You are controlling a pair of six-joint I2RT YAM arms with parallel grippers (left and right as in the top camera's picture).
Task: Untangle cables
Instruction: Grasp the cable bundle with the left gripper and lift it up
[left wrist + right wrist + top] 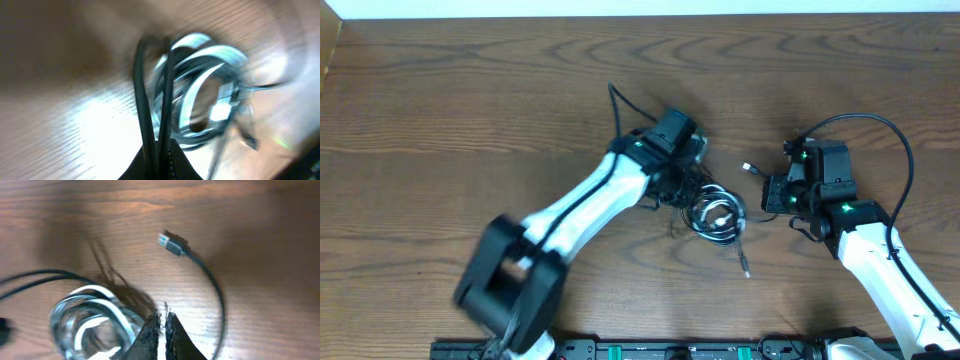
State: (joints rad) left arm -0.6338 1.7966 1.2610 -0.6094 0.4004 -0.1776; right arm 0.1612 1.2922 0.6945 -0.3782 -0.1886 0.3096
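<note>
The left gripper (pixel 159 156) shows only as a dark wedge at the bottom of its wrist view, its jaws clenched tip to tip. Two black cords (pixel 142 100) run straight up out of that wedge, so they look pinched there, though the view is badly blurred. Just beyond the tips lies the cable bundle (pixel 210 100), a small coil of white and silver loops with dark strands through it and a pale plug in its middle. It hangs from the left gripper above the wooden table (pixel 60 60).

The right gripper (pixel 163 325) has its jaws drawn nearly together, with only a thin slit between the fingers (pixel 150 335) and nothing in it. The coil sits just to the lower left of those tips, close beside them but not between them. A loose black cable (pixel 216 292) curves away on the other side of the fingers and ends in a metal plug (pixel 170 243) lying flat, well clear of the jaws.

From overhead, the bundle hangs near the middle of the table, between the two arms. The left arm (pixel 590 195) reaches over it from the lower left. A thin tail (pixel 744 262) trails from the coil toward the near edge. The right arm (pixel 880 260) stands just to the right.
</note>
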